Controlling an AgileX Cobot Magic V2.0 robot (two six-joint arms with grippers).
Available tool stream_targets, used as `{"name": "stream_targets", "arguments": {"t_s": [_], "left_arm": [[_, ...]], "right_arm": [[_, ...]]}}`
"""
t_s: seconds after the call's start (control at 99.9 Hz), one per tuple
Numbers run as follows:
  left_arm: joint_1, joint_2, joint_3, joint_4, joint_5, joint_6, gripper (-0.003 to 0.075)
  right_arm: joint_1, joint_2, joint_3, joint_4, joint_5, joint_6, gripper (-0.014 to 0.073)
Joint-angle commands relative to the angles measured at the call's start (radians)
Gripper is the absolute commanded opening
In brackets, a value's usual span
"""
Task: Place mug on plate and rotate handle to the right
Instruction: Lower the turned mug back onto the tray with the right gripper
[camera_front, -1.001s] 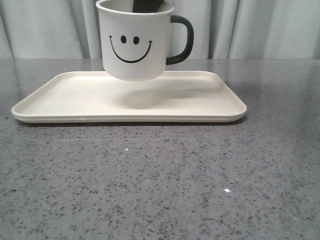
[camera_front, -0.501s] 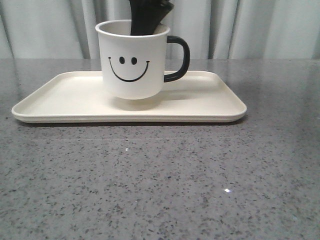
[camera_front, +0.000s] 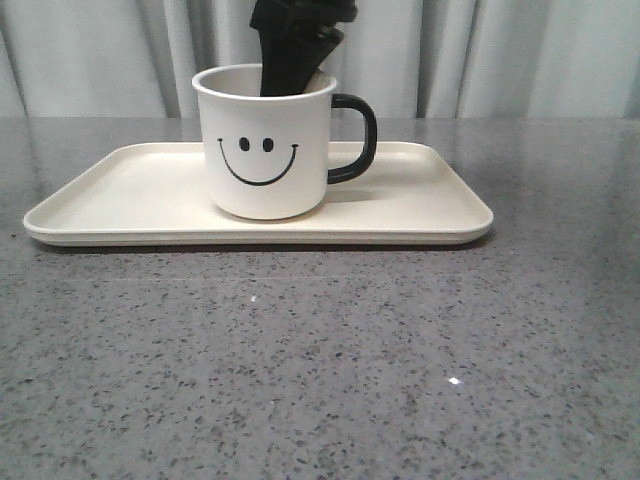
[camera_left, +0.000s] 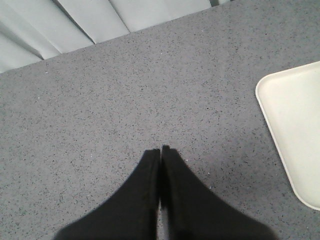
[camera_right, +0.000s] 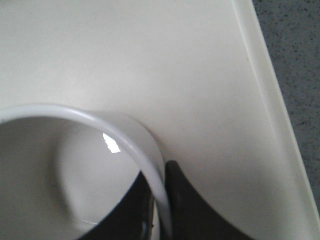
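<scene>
Overhead, my right gripper (camera_right: 161, 200) pinched the mug (camera_front: 268, 145) rim at centre frame; left gripper (camera_left: 160, 152) sat closed over grey table (camera_front: 400, 350).

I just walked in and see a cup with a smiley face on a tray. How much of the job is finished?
Mostly done, it seems. The mug stands on the plate, and its handle already points to the robot's right. In hand: the right end effector pinches the mug's rim, one finger inside, one outside. Left: letting go and lifting away. The left end effector is shut over the table, idle.
</scene>
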Motion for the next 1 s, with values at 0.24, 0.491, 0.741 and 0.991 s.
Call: {"name": "stream_targets", "arguments": {"t_s": [0.24,0.491,0.741,0.991], "left_arm": [[0.001,-0.019,-0.023,0.002,-0.018,-0.012,-0.0020],[0.001,-0.019,-0.023,0.002,-0.018,-0.012,-0.0020],[0.001,-0.019,-0.023,0.002,-0.018,-0.012,-0.0020],[0.001,-0.019,-0.023,0.002,-0.018,-0.012,-0.0020]], "right_arm": [[-0.003,-0.054,-0.029,0.025,0.057,-0.009,-0.0116],[-0.003,-0.054,-0.029,0.025,0.065,-0.009,-0.0116],[-0.003,-0.054,-0.029,0.025,0.065,-0.009,-0.0080],[-0.003,-0.054,-0.029,0.025,0.062,-0.009,0.0110]]}}
